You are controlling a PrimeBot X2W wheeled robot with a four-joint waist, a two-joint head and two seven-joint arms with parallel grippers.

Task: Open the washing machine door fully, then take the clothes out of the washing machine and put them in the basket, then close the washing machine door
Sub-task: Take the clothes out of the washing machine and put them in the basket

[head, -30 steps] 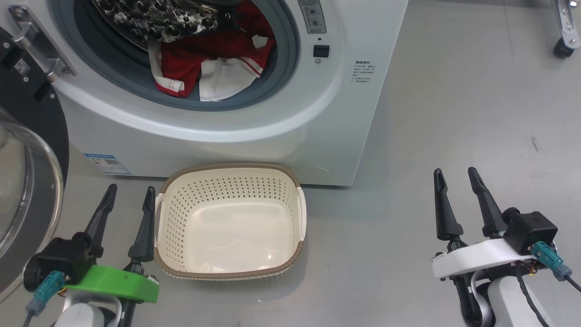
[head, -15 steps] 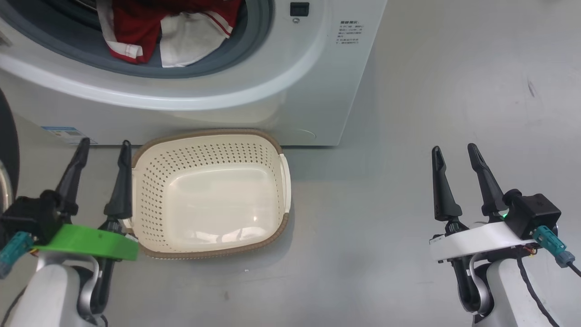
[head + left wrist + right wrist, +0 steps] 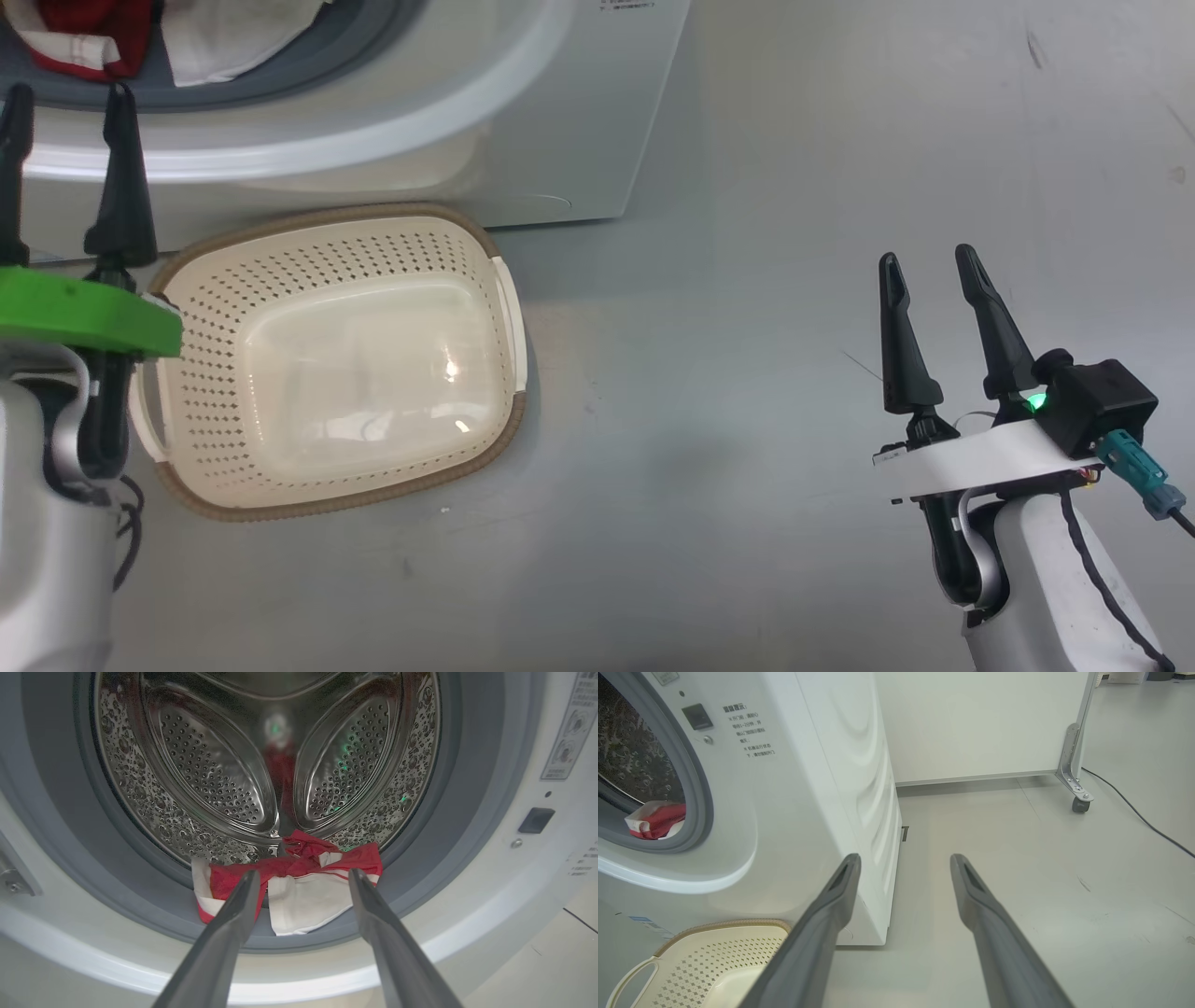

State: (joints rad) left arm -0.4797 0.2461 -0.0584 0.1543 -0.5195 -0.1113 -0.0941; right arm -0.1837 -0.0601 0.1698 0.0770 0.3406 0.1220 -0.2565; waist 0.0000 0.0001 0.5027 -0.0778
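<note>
Left gripper (image 3: 303, 872), fingers wide and empty, points at the clothes (image 3: 303, 907) on the near lip of the washing machine (image 3: 486, 872), beyond its tips; right gripper (image 3: 925, 252), equally wide and empty, hangs well right of the basket (image 3: 327, 215)

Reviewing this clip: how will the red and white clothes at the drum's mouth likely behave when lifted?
Probably floppy: the clothes lie crumpled and drape over the grey door seal, so they should sag from a pinch. Likely light, being thin fabric. The pieces lie bunched together, so one pull may drag several.
</note>
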